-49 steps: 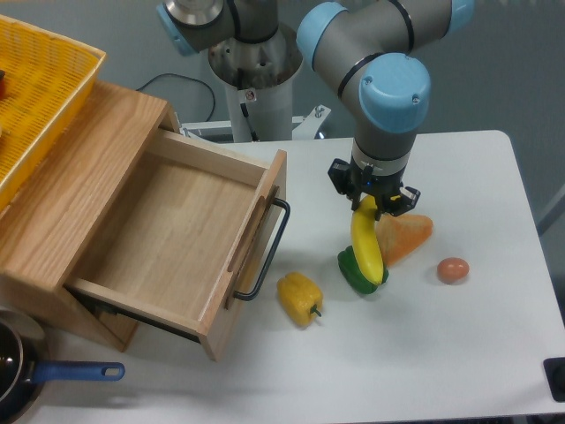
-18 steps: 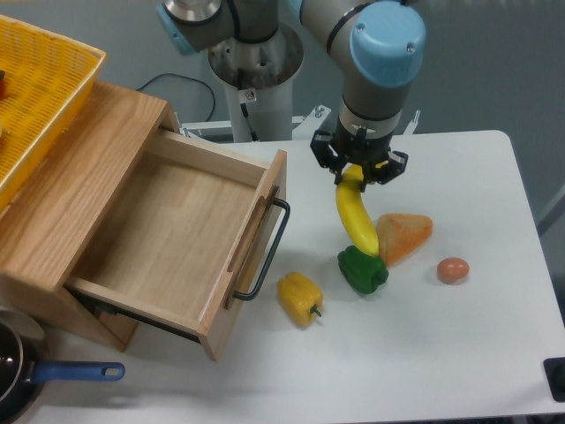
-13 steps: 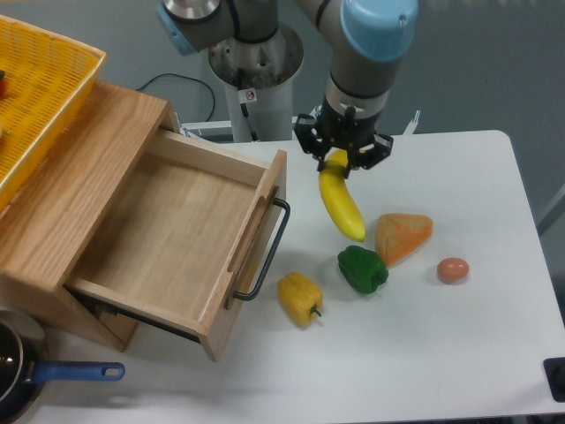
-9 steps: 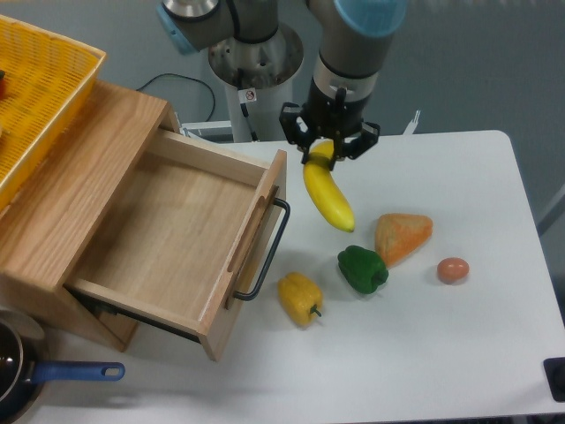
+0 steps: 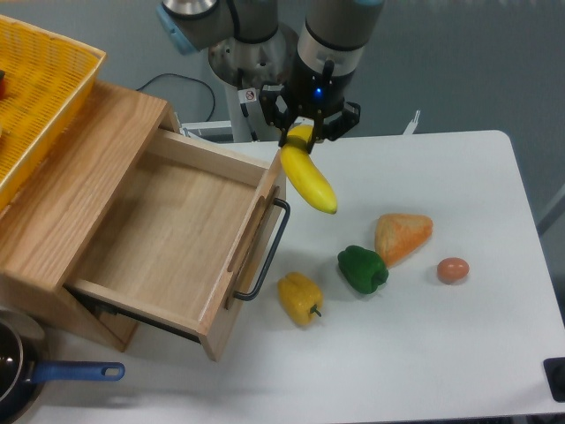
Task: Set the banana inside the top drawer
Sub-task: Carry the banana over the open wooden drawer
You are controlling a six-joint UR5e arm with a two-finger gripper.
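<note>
1. Hanging in the air above the desk (image 5: 459,353), the banana (image 5: 308,177) is being pinched at its upper end by the fingers (image 5: 303,131).
2. Tilting down and to the right, the banana is sitting just beside the front corner of the top drawer (image 5: 168,238), outside it.
3. The drawer is standing pulled open, its black handle (image 5: 267,252) facing the desk.
4. A green pepper (image 5: 362,269), yellow pepper (image 5: 298,298), orange wedge (image 5: 403,234) and egg (image 5: 452,269) are lying on the desk.
</note>
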